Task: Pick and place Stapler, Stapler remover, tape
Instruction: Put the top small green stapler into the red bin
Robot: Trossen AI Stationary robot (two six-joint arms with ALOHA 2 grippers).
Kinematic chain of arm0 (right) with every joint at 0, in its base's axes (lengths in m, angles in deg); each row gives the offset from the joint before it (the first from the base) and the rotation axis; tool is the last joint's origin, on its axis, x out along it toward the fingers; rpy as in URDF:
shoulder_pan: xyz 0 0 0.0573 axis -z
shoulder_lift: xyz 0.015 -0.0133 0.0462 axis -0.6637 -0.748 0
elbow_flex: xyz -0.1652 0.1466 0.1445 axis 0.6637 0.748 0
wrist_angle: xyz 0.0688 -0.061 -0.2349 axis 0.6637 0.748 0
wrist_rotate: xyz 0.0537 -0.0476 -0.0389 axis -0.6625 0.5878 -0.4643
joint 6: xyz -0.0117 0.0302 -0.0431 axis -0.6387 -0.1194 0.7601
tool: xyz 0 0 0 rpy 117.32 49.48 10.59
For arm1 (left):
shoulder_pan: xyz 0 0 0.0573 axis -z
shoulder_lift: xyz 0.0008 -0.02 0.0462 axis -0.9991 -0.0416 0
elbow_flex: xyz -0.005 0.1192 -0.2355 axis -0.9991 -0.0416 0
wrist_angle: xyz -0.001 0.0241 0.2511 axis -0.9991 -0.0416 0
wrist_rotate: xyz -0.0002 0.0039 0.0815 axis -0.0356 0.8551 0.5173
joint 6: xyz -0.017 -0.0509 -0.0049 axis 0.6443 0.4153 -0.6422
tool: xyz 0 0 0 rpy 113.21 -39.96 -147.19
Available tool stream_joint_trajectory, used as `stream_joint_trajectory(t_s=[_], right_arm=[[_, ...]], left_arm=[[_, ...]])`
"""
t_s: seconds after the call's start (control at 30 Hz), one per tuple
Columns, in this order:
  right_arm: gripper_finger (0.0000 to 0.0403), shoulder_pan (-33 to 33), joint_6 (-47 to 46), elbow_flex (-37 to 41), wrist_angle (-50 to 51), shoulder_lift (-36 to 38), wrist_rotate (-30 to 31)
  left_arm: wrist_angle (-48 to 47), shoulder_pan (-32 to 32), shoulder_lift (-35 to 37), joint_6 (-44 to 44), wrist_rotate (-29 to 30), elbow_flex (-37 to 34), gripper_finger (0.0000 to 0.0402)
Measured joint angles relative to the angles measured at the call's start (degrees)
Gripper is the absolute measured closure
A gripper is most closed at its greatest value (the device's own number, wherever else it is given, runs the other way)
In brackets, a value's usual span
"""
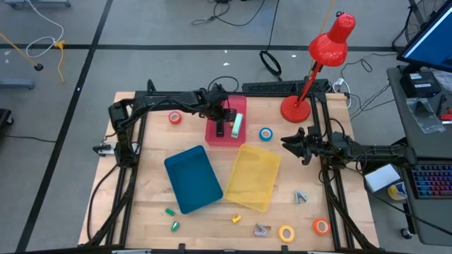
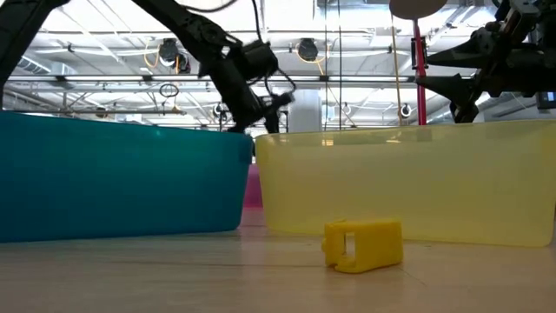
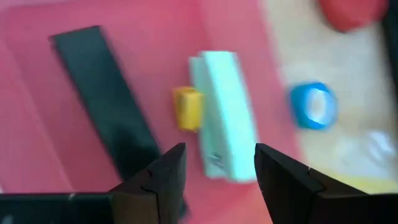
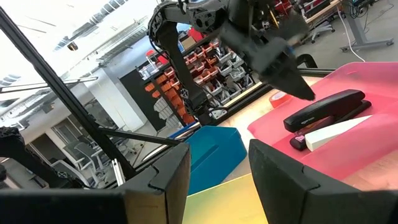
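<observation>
Low view: As your overhead camera also shows, a small yellow piece (image 2: 363, 245) lies before the yellow tray (image 2: 408, 187) and teal tray (image 2: 122, 178).
Left gripper (image 3: 214, 163): fingers apart, empty, hovering over the pale stapler (image 3: 222, 113) and black stapler (image 3: 102, 102) in your pink tray (image 1: 215, 134).
Blue tape (image 1: 265, 133): just beside that tray.
Right gripper (image 1: 291, 144): fingers apart, empty, near the lamp (image 1: 318, 60).

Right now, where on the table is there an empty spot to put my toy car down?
Bare wood lies left of the blue tray, and between the yellow tray and the right gripper. It is crowded along the near edge, by the yellow tape roll, and at the pink tray, where the left gripper hovers open.
</observation>
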Motion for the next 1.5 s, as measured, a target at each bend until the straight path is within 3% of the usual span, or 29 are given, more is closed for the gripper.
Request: stream_joint_trajectory(t_s=[0.1, 0.27, 0.43, 0.6, 0.73, 0.97, 1.23, 1.5], right_arm=[[0.0245, 0.0, -0.39, 0.01, 0.04, 0.01, 0.0], [0.0245, 0.0, -0.41, 0.0, 0.42, 0.01, -0.02], [0.0245, 0.0, -0.36, -0.01, 0.64, 0.01, 0.07], [0.0245, 0.0, -0.34, 0.0, 0.87, -0.01, 0.2], [0.0245, 0.0, -0.37, 0.0, 0.9, -0.01, 0.24], [0.0245, 0.0, -0.37, 0.01, 1.07, -0.01, 0.22], [0.0245, 0.0, -0.39, -0.01, 1.25, -0.01, 0.24], [0.0245, 0.0, -0.39, -0.01, 1.25, -0.01, 0.24]], left_arm=[[-4.37, 1.71, 4.0, -1.99, -3.23, 0.09, 0.0213], [-17.99, 8.91, 13.33, -3.26, -3.38, 0.09, 0.0213], [-30.87, 20.12, 22.13, 1.02, -1.18, 0.09, 0.0213], [-40.81, 33.81, 26.31, 7.84, 2.71, 0.12, 0.0213], [-46.81, 44.41, 26.19, 12.63, 7.22, 0.11, 0.0213], [-52.53, 58.35, 21.98, 12.72, 12.28, 0.04, 0.0213], [-54.25, 66.88, 15.71, 11.9, 12.65, 0.05, 0.0213], [-52.13, 70.44, 7.4, 6.26, 12.09, 0.05, 0.0213]])
